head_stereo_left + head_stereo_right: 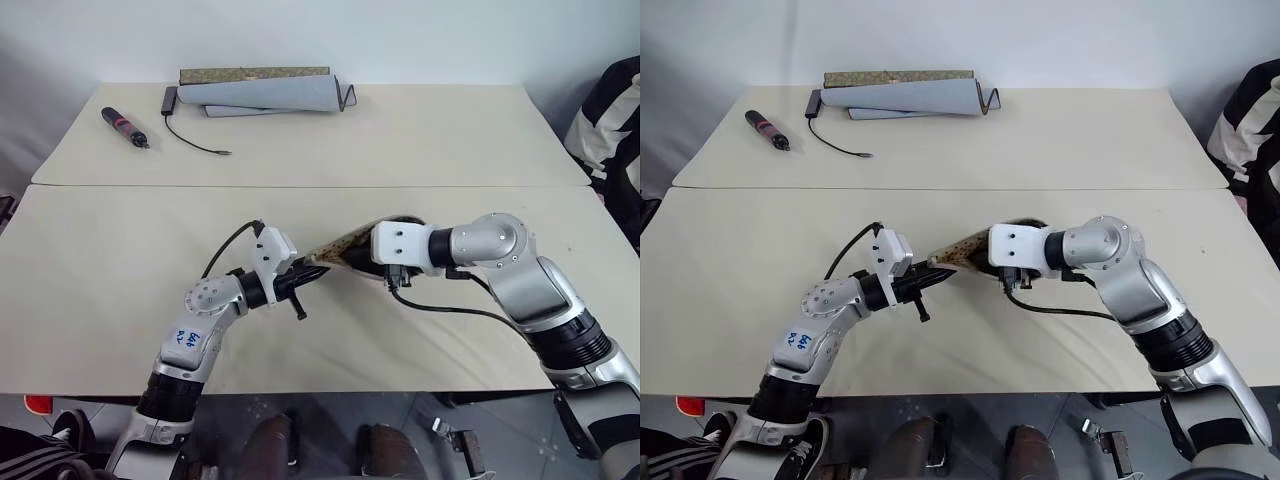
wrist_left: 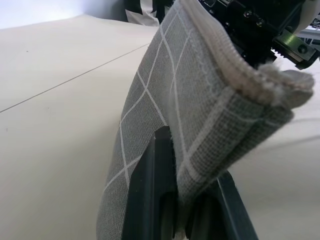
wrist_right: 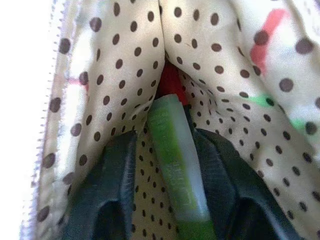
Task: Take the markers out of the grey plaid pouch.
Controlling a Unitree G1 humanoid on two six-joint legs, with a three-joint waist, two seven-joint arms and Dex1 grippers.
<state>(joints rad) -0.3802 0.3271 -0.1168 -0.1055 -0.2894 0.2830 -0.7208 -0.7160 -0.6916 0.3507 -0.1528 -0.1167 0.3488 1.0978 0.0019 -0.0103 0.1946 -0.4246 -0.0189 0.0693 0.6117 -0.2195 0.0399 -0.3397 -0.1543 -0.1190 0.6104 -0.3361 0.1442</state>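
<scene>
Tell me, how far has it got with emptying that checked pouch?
Done: the left fingers pinch the grey plaid pouch, lifted off the table. In hand: the right fingers, inside the dotted lining, straddle a green marker. Left: pulling it out, then a red one behind.

Setting: plain indoor test or lab room, set up for bench work
Surface: two pale beige tables [image 1: 100, 215] pushed together, seam running across
Backdrop: bare white wall [image 1: 400, 40] right behind the far table
Gear on far table: black-and-red pen-like tool [image 1: 125, 127], loose black cable [image 1: 190, 135], rolled grey mat [image 1: 265, 93]
Bystander: person's striped sleeve [image 1: 610, 120] at right edge
</scene>
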